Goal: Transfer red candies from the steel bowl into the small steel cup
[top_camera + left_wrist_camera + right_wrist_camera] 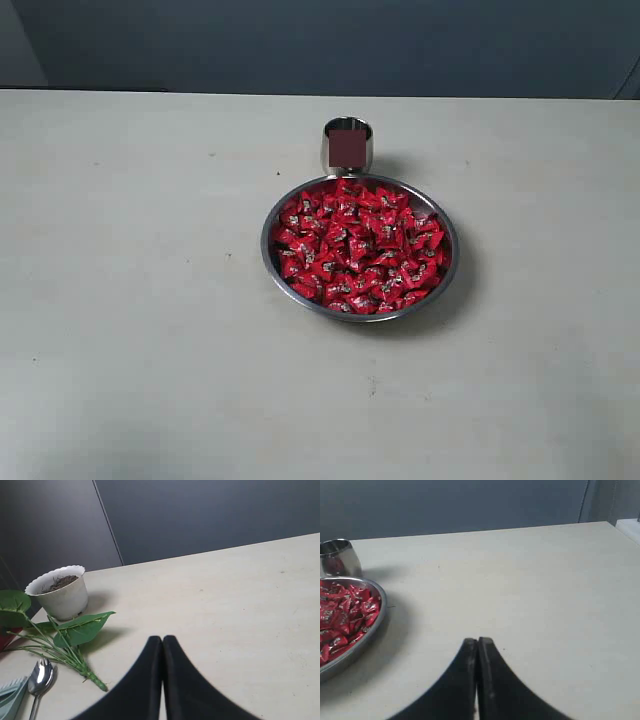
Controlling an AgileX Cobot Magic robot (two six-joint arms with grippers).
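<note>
Dozens of red candies (358, 245) fill the steel bowl (266, 250) at the middle of the pale table (120, 300). The small steel cup (347, 150) stands upright just beyond the bowl's far rim. The right gripper (477, 640) has its black fingers pressed together over bare table, apart from the bowl. The left gripper (162, 639) is likewise closed on nothing, near a white plant pot (60, 597), a leafy sprig (75, 630) and a spoon (40, 676).
</note>
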